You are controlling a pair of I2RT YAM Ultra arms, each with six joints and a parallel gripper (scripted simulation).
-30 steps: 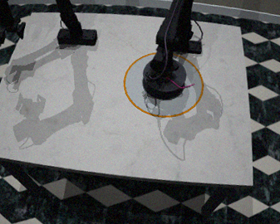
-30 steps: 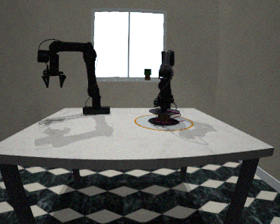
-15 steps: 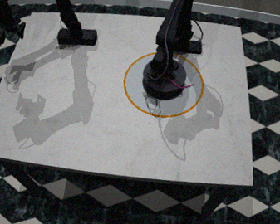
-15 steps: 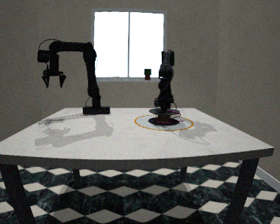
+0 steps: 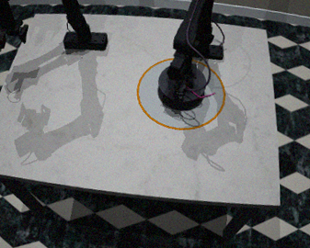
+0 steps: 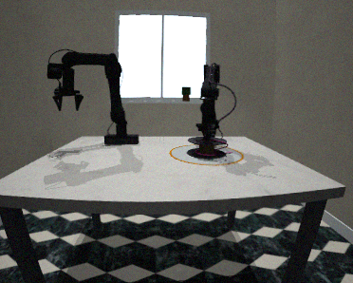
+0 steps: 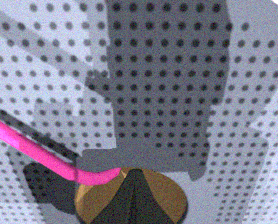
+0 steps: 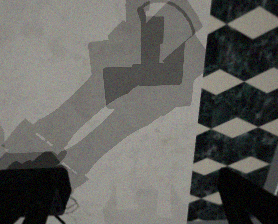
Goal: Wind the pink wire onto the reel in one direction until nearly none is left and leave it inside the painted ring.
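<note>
Pink wire (image 5: 203, 95) (image 6: 230, 152) (image 7: 40, 155) trailing past the rim of the dark reel (image 5: 166, 91) (image 6: 196, 154) (image 7: 169, 192), top view, with the reel apparently flat inside the orange ring (image 5: 138, 95) (image 6: 171, 153). At risk there: a sideways push from the left gripper (image 5: 181, 92) (image 6: 207, 134) (image 7: 135, 172), enough to carry the reel across the paint.

In the exterior view, left gripper low over the reel; right gripper (image 5: 12, 40) (image 6: 68, 109) (image 8: 142, 175) high and well apart, spread wide around nothing. Possible trouble: a downward or slanting press, tipping the reel off its flat face.

Seen from the left wrist, closed fingertips at the brown round part, with no wire visibly pinched; contact hard to judge in so dark a close-up. Likely hazards: slipping without turning the reel, or reversing and loosening the strand.

From the right wrist, parted fingers above the pale tabletop (image 5: 125, 164) (image 6: 157, 180) (image 8: 30, 50), too far off to steady a sliding reel.
</note>
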